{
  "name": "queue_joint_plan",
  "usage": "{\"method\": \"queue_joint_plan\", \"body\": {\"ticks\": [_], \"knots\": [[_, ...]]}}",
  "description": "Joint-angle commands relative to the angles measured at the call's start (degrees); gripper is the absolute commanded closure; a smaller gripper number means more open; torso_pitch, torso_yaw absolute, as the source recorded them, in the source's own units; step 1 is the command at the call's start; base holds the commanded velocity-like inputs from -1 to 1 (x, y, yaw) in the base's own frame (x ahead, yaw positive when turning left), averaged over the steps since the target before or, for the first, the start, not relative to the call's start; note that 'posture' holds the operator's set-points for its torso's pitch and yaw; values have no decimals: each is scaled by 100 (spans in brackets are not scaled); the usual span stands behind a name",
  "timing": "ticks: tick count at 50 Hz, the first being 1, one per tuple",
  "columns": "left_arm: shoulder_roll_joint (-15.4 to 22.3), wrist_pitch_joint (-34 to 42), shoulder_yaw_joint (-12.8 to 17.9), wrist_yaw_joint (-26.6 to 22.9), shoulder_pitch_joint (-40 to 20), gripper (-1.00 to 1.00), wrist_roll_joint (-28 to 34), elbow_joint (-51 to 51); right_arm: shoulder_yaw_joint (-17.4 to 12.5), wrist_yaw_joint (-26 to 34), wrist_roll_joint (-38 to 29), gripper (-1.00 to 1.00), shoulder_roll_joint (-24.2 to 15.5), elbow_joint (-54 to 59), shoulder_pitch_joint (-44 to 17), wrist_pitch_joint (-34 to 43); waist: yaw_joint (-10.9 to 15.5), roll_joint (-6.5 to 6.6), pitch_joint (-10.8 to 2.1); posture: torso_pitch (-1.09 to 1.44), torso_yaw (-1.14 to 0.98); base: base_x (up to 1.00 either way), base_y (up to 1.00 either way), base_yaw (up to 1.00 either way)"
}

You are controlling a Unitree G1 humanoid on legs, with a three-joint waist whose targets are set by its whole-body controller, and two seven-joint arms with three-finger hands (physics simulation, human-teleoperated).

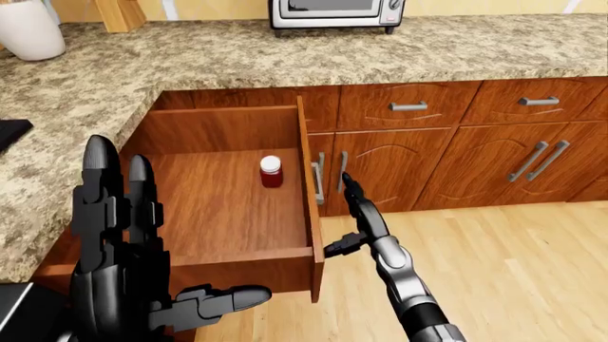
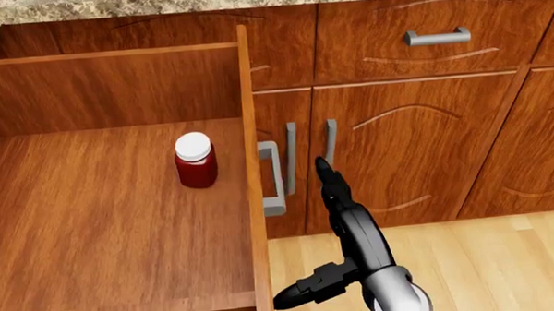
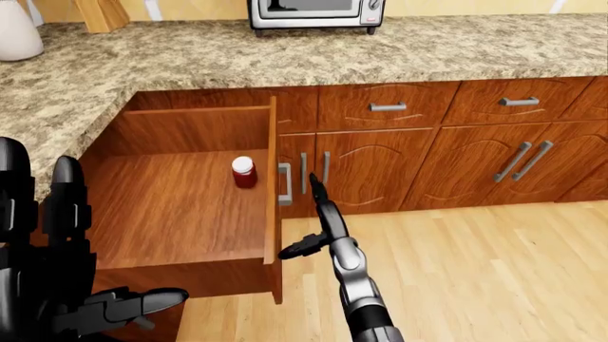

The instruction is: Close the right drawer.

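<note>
The wooden drawer [image 1: 219,214] stands pulled far out under the granite counter. Its front panel [image 1: 310,199] shows edge-on, and its grey handle [image 2: 273,180] faces right. A small red bottle with a white cap [image 2: 195,160] stands upright inside, near the front panel. My right hand [image 2: 344,222] is open, fingers pointing up and thumb out to the left. It sits just right of the drawer front, close to the handle, and I cannot tell if it touches. My left hand [image 1: 133,235] is open and empty at the lower left, over the drawer's left side.
A toaster oven [image 1: 336,13] and a white jar [image 1: 28,28] stand on the granite counter [image 1: 285,57]. Closed drawers [image 1: 408,106] and cabinet doors [image 1: 485,164] run to the right. Wood floor [image 1: 513,271] lies below them.
</note>
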Motion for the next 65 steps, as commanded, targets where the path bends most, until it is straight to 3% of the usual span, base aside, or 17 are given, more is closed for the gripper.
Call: {"method": "queue_joint_plan", "body": {"ticks": [1, 27, 41, 65], "knots": [[6, -140, -1, 4, -34, -100, -6, -220, 190, 107, -117, -100, 100, -111, -125, -155, 32, 11, -70, 0, 0, 0, 0, 0], [-4, -138, 20, -8, -42, -100, -21, -220, 377, 94, -456, -100, 407, 719, -615, -399, 39, 39, -83, 0, 0, 0, 0, 0], [-10, -119, 47, -16, -46, -100, -44, -232, 368, 93, -652, -100, 547, 1728, -1205, -737, 29, 66, -87, 0, 0, 0, 0, 0], [-16, -122, 53, -18, -46, -100, -50, -223, 397, 111, -980, -100, 838, 2495, -1768, -881, 30, 85, -93, 0, 0, 0, 0, 0]]}}
